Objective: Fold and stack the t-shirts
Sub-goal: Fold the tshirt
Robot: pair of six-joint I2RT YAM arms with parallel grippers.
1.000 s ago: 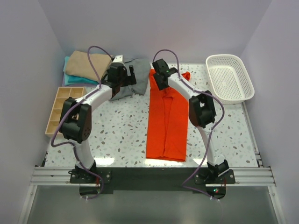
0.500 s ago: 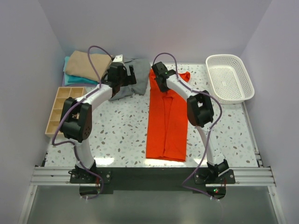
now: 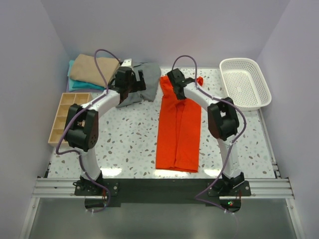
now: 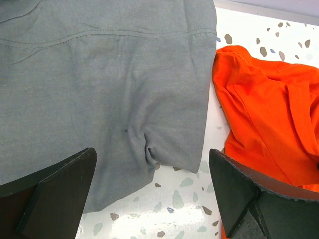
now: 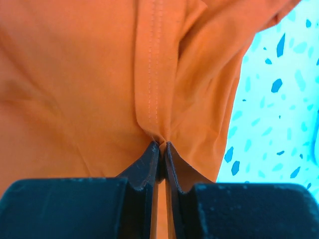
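Two arms work at the far end of the surface (image 3: pixel 124 144); only the right one has changed.

Right gripper (image 5: pixel 160 145): the fingers (image 5: pixel 142 167) have closed over the last second. They are now pressed together on a raised ridge of the orange-red t-shirt (image 3: pixel 178 124), with a stitched seam pinched between the tips. The right arm has also shifted slightly to the right.

Orange-red t-shirt: it lies lengthwise on the surface, right of centre, already narrowed into a long strip. Its far end is under the right gripper and its near end is close to the near edge.

Left gripper (image 4: pixel 152 154): unchanged. Its fingers (image 4: pixel 55 194) stand wide apart over the grey t-shirt (image 4: pixel 99 74) and hold nothing. That shirt lies crumpled at the far edge, just left of the orange-red one.

Folded tan t-shirt (image 3: pixel 92 67): it rests on the teal t-shirt (image 3: pixel 75 85) in the far left corner.

Assessment: the grasp on the far end appears made, so the strip looks ready to be lifted and brought toward its near end. The pinch takes little cloth; I judge that only the top layer may rise, or the seam may slip out. The grey t-shirt is not yet folded, and nothing new is stacked.
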